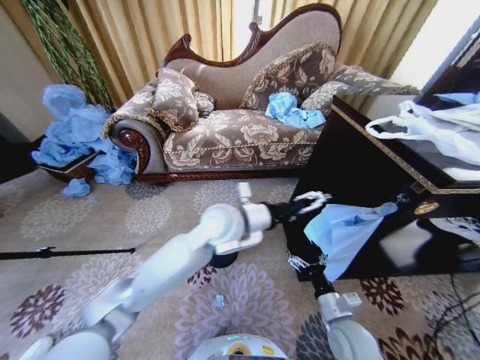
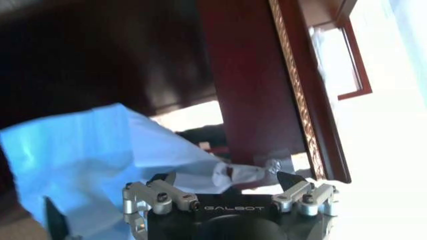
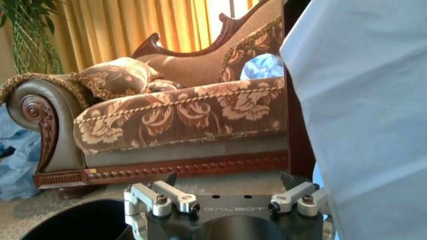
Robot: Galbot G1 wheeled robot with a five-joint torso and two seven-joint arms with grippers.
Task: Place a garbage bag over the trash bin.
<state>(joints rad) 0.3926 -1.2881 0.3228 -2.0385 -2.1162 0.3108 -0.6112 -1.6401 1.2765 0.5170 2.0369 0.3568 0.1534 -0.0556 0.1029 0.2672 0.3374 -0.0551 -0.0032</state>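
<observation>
Here the garbage bag hangs from a knob on the front of the dark table, left tool with fingers apart short of a gathered upper corner, right tool at the lower edge, fingers spread, and the trash bin under the left arm.

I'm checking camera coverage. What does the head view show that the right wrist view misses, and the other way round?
Head view alone: both arms, the left gripper and right gripper at the garbage bag, white bags on the dark cabinet, and a heap of blue bags. Right wrist view alone: the trash bin rim beside the open jaws. Both: the sofa and the garbage bag.
</observation>
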